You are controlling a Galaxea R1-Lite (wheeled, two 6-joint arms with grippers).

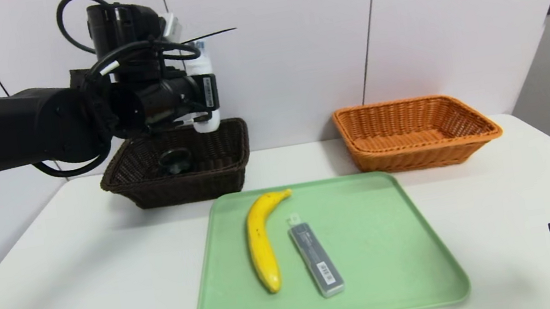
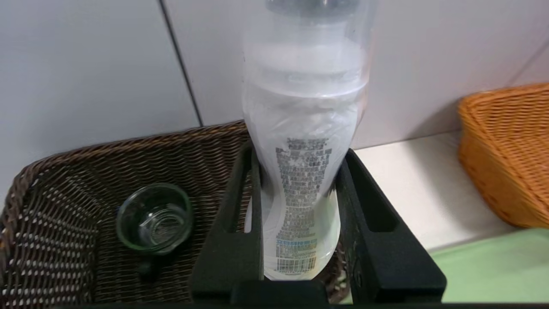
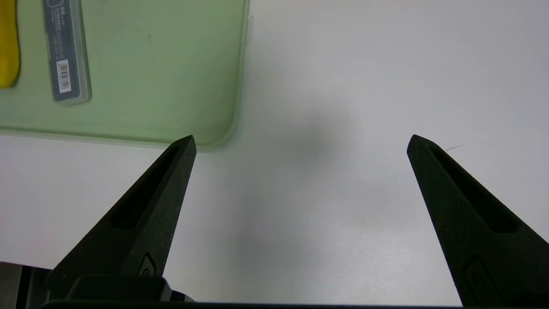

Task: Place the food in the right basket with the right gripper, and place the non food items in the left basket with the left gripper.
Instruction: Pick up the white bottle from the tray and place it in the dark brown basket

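My left gripper (image 1: 202, 100) hangs over the dark brown left basket (image 1: 223, 170), shut on a white bottle (image 2: 302, 180) with a clear cap and grey label. A clear glass cup (image 2: 154, 219) lies inside that basket (image 2: 55, 223). On the green tray (image 1: 379, 269) lie the yellow banana (image 1: 260, 238) and, beside it, a slim grey case (image 1: 316, 260) with a barcode. The orange right basket (image 1: 416, 130) holds nothing I can see. Low at the right edge of the table, my right gripper (image 3: 301, 141) stands open over bare tabletop, off the tray's corner (image 3: 214, 128).
The white table (image 1: 83, 292) carries both baskets at the back by the white wall, with the tray in the middle front. In the right wrist view the case (image 3: 64, 51) and the banana's end (image 3: 8, 47) show on the tray.
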